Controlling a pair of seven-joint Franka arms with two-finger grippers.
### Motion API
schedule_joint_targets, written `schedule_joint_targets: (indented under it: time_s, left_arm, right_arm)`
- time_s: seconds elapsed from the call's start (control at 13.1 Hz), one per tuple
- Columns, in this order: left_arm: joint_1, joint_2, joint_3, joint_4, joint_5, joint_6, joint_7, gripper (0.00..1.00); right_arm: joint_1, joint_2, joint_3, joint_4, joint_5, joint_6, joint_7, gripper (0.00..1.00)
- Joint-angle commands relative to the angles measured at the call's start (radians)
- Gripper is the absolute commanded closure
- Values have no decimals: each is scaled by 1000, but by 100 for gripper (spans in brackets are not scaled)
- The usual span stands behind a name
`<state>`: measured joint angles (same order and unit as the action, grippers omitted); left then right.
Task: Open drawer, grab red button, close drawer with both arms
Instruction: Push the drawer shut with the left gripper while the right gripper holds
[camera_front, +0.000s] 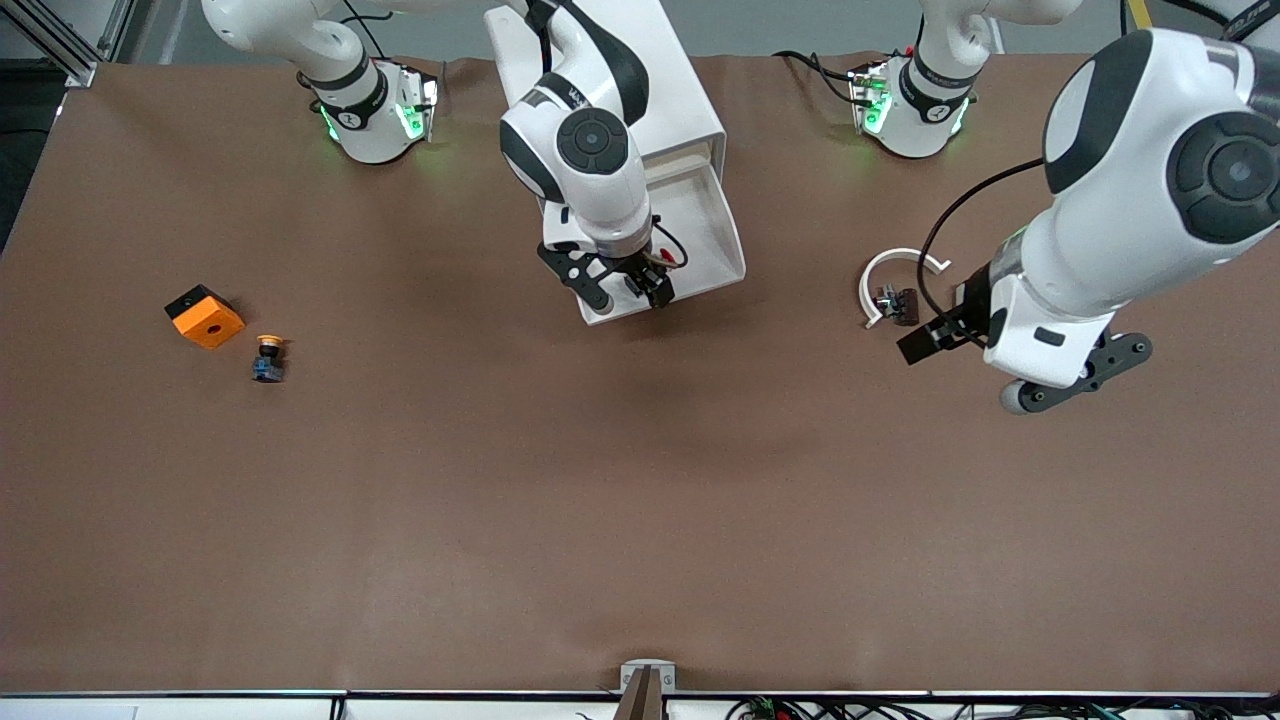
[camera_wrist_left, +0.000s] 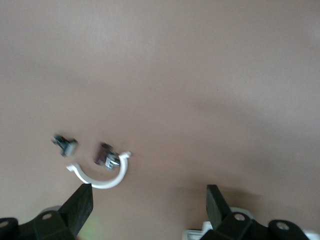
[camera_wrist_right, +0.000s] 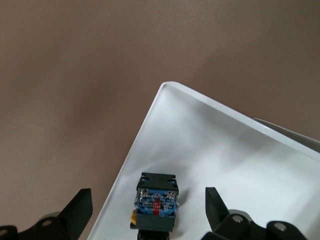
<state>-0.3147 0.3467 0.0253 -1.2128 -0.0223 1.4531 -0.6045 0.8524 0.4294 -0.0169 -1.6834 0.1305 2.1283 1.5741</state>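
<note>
The white drawer (camera_front: 715, 240) stands pulled out of the white cabinet (camera_front: 680, 90) toward the front camera. My right gripper (camera_front: 630, 290) hangs low over the drawer's corner toward the right arm's end. In the right wrist view the button (camera_wrist_right: 156, 202) lies on the drawer floor (camera_wrist_right: 225, 150), dark blue-black body showing, its cap end cut off. The right gripper (camera_wrist_right: 148, 200) is open, one finger on each side of the button, neither touching it. My left gripper (camera_front: 935, 335) is open and empty over the bare table toward the left arm's end.
A white C-shaped ring (camera_front: 885, 275) with a small dark part (camera_front: 897, 305) lies by the left gripper; the ring (camera_wrist_left: 102, 175) also shows in the left wrist view. An orange cube (camera_front: 204, 316) and a yellow-capped button (camera_front: 268, 358) lie toward the right arm's end.
</note>
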Motion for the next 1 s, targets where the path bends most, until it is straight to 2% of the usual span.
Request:
schedule_joint_targets:
  time_s: [0.0, 0.15, 0.38, 0.61, 0.69, 0.77, 0.84, 0.92]
  left_arm:
    - [2, -81, 8, -71, 68, 0, 228, 0]
    - [41, -109, 2, -80, 73, -8, 328, 0]
    - [58, -144, 5, -83, 73, -31, 356, 0]
    - [84, -190, 5, -138, 73, -39, 373, 0]
    - [95, -207, 2, -169, 74, -24, 380, 0]
    - [89, -212, 2, -185, 77, -14, 382, 0]
    - [91, -219, -5, -212, 102, -5, 384, 0]
    - [98, -244, -18, -273, 93, 57, 385, 0]
  right_arm:
    - [13, 23, -3, 25, -15, -5, 1, 0]
    - [20, 34, -3, 25, -15, -5, 1, 0]
    - [25, 43, -2, 25, -12, -5, -6, 0]
    - [37, 51, -2, 25, -12, -7, -51, 40]
    - [37, 52, -2, 25, -12, -7, -60, 63]
    - [36, 52, -2, 25, -12, -10, -78, 78]
    - [36, 52, -2, 25, -12, -10, -103, 90]
    - [37, 52, -2, 25, -12, -10, -115, 100]
